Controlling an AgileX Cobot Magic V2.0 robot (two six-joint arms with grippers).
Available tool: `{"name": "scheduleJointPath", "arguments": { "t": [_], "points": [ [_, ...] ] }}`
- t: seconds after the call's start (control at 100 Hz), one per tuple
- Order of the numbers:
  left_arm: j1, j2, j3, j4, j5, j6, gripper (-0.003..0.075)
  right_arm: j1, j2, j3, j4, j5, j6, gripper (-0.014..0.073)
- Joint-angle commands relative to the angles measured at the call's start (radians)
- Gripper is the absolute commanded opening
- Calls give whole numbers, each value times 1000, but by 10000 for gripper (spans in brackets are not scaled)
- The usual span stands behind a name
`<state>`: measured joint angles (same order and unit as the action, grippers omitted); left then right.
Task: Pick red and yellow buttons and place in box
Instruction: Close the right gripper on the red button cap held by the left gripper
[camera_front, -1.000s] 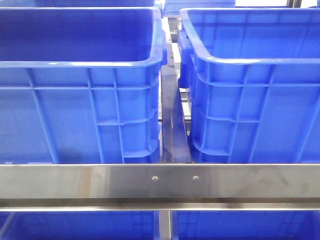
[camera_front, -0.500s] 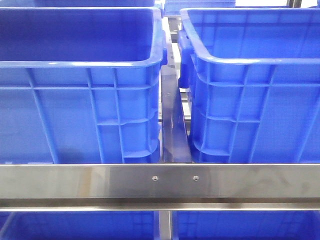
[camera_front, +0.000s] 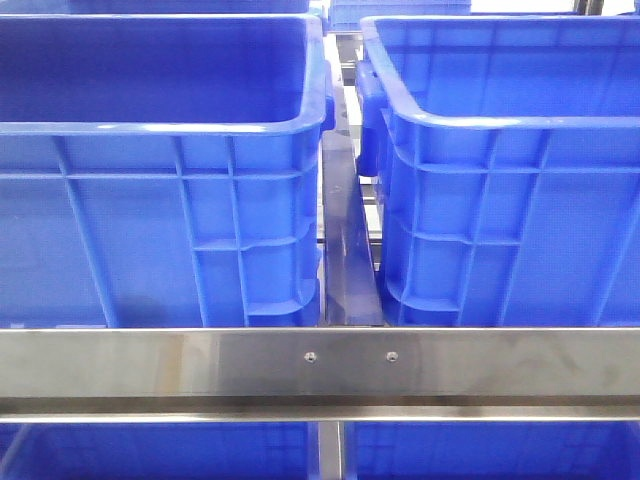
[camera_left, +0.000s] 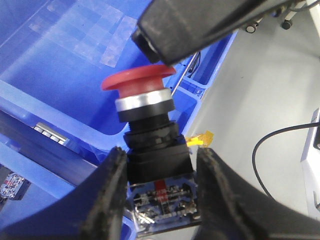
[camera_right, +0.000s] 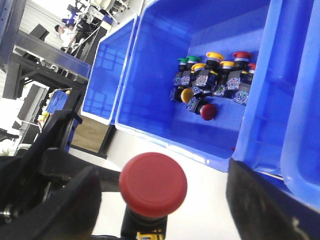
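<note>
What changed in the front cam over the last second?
Nothing visible. The left crate, the right crate and the steel rail sit exactly as they did a second ago, and no arm or claw enters the front view in any of the three pictures.

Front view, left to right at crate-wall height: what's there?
Left crate → metal divider in the gap → right crate. A steel rail spans the full width below them, so it has no place in the order.
</note>
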<state>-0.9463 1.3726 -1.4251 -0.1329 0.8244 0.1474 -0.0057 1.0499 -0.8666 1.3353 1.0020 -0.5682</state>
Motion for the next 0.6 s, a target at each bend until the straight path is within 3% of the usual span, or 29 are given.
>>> {"name": "scheduleJointPath", "arguments": {
  "t": [0.0,0.59],
  "points": [
    [-6,-38,-30,-13,-63,2,-19,2,-9,-33,76,19,-19,548],
    [-6,-38,-30,-13,-63,2,-19,2,52,-33,136,91,-60,547]
  ]
}}
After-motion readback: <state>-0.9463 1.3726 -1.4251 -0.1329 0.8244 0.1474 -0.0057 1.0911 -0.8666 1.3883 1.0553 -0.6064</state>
